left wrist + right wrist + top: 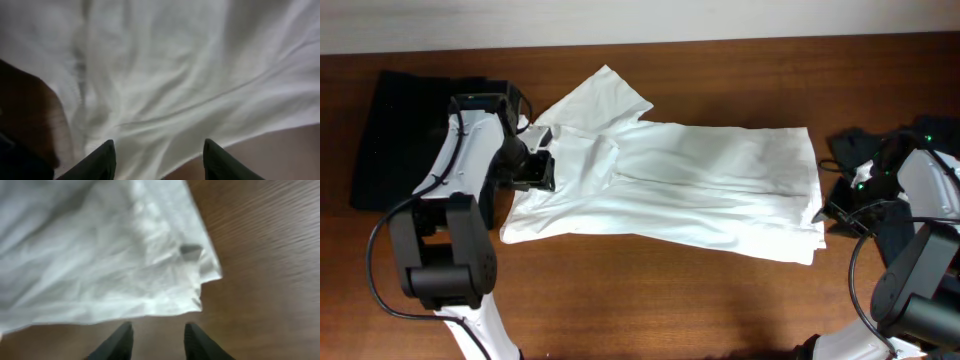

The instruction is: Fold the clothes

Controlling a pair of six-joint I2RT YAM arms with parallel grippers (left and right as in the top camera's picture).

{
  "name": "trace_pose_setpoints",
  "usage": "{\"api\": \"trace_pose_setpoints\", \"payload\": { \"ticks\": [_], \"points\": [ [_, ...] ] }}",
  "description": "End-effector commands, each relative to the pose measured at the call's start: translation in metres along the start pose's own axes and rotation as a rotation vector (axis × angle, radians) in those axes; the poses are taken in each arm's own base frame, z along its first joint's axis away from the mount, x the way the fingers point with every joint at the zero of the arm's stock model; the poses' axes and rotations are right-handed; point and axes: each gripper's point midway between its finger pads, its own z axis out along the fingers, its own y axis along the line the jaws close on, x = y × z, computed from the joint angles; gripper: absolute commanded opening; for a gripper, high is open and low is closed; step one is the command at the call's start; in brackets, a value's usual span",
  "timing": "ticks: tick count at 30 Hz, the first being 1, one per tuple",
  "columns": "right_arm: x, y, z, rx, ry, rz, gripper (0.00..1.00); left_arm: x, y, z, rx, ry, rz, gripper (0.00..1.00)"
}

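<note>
A white garment (690, 185) lies spread and partly folded across the middle of the wooden table. My left gripper (535, 170) is over its left edge; in the left wrist view its fingers (157, 150) are open above the wrinkled white cloth (175, 75), holding nothing. My right gripper (835, 212) is just off the garment's right edge; in the right wrist view its fingers (157, 332) are open over bare wood, a little short of the cloth's corner (200, 280).
A dark garment (390, 130) lies at the far left of the table. Another dark cloth (860, 150) lies at the right by my right arm. Bare wooden table (650, 300) runs along the front.
</note>
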Motion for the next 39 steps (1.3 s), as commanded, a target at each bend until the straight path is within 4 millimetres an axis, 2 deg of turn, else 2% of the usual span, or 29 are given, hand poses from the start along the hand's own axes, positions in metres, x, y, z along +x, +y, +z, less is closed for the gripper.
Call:
{"api": "trace_pose_setpoints", "payload": {
  "ticks": [1,3,4,6,9,10,13,15,16,17,18,19,23,24,26,28,31,34,36,38,39],
  "points": [
    [0.009,0.007,-0.001,-0.047,0.022,-0.024,0.43,0.014,0.011,0.012,-0.04,0.062,0.01,0.56],
    [0.017,0.004,0.007,-0.041,0.053,-0.018,0.44,0.011,0.029,0.024,-0.122,0.037,-0.006,0.56],
    [0.022,0.001,0.014,-0.038,0.07,-0.009,0.44,0.002,0.035,0.032,-0.134,-0.008,-0.006,0.56],
    [0.027,-0.004,0.027,-0.032,0.082,-0.001,0.44,-0.008,0.039,0.042,-0.143,-0.064,-0.001,0.53],
    [0.038,-0.011,0.044,-0.027,0.112,0.042,0.43,-0.015,0.042,0.053,-0.152,-0.108,0.003,0.11],
    [0.043,-0.014,0.05,-0.024,0.126,0.046,0.43,-0.019,0.043,0.052,-0.154,-0.125,0.001,0.0],
    [0.052,-0.019,0.063,-0.021,0.143,0.051,0.53,-0.032,0.051,0.048,-0.161,-0.185,-0.044,0.0],
    [0.049,-0.022,0.074,-0.025,0.117,0.049,0.52,-0.035,0.055,0.045,-0.163,-0.2,-0.061,0.0],
    [0.042,-0.024,0.08,-0.023,0.079,0.043,0.43,-0.036,0.056,0.043,-0.163,-0.204,-0.063,0.0],
    [0.037,-0.029,0.081,0.007,0.058,0.063,0.2,-0.037,0.057,0.04,-0.164,-0.205,-0.065,0.0],
    [0.035,-0.035,0.079,0.047,0.047,0.098,0.09,-0.038,0.057,0.037,-0.164,-0.206,-0.065,0.0],
    [0.033,-0.04,0.075,0.08,0.043,0.098,0.04,-0.039,0.057,0.032,-0.164,-0.205,-0.067,0.0],
    [0.031,-0.039,0.057,0.114,0.056,0.109,0.04,-0.048,0.056,0.004,-0.168,-0.228,-0.066,0.04],
    [0.029,-0.039,0.052,0.121,0.054,0.108,0.04,-0.05,0.055,-0.002,-0.169,-0.232,-0.065,0.06],
    [0.025,-0.037,0.046,0.12,0.043,0.105,0.04,-0.045,0.051,-0.018,-0.165,-0.214,-0.067,0.18],
    [0.025,-0.036,0.045,0.122,0.046,0.104,0.04,-0.021,0.04,-0.024,-0.121,-0.12,-0.076,0.35],
    [0.025,-0.036,0.045,0.121,0.046,0.104,0.04,0.01,0.02,-0.016,-0.019,0.0,-0.092,0.5],
    [0.025,-0.036,0.045,0.121,0.046,0.104,0.04,0.032,0.021,0.003,-0.02,0.08,-0.104,0.54],
    [0.026,-0.036,0.045,0.122,0.047,0.104,0.04,0.05,0.031,0.019,-0.074,0.141,-0.108,0.54],
    [0.026,-0.036,0.045,0.122,0.046,0.104,0.04,0.062,0.041,0.034,-0.12,0.17,-0.119,0.5],
    [0.025,-0.039,0.045,0.134,0.044,0.104,0.04,0.061,0.045,0.044,-0.126,0.15,-0.123,0.34]
  ]
}}
